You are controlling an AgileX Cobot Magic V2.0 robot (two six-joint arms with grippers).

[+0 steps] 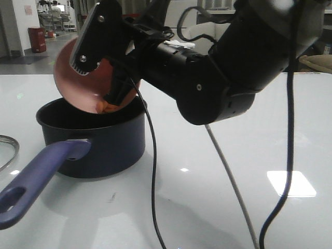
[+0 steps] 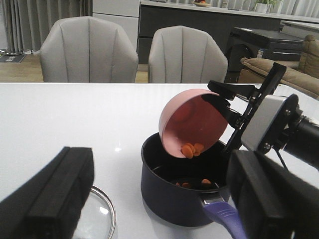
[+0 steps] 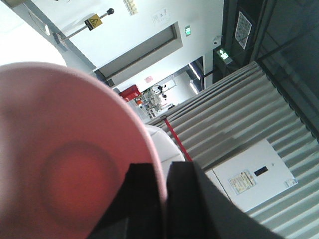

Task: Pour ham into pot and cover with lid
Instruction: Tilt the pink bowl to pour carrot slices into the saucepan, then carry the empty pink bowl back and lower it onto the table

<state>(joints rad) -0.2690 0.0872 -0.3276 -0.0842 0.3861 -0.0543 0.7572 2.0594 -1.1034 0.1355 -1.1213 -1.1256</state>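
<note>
My right gripper (image 1: 98, 78) is shut on the rim of a pink bowl (image 1: 78, 85) and holds it tipped steeply over the pot (image 1: 98, 142), a dark navy saucepan with a purple-blue handle (image 1: 36, 181). The ham (image 2: 192, 149) sits as orange-pink chunks at the bowl's lower lip, and a few chunks (image 2: 199, 182) lie in the pot. In the right wrist view the fingers (image 3: 184, 199) pinch the bowl's rim (image 3: 157, 164). My left gripper (image 2: 159, 209) is open and empty, near the pot (image 2: 169, 191). The glass lid (image 2: 102, 219) lies flat on the table left of the pot.
The white table (image 1: 218, 197) carries the pot and the lid, whose edge (image 1: 7, 150) shows at the far left. Black and grey cables (image 1: 153, 197) hang from the right arm to the table. Two grey chairs (image 2: 89, 50) stand behind the far edge.
</note>
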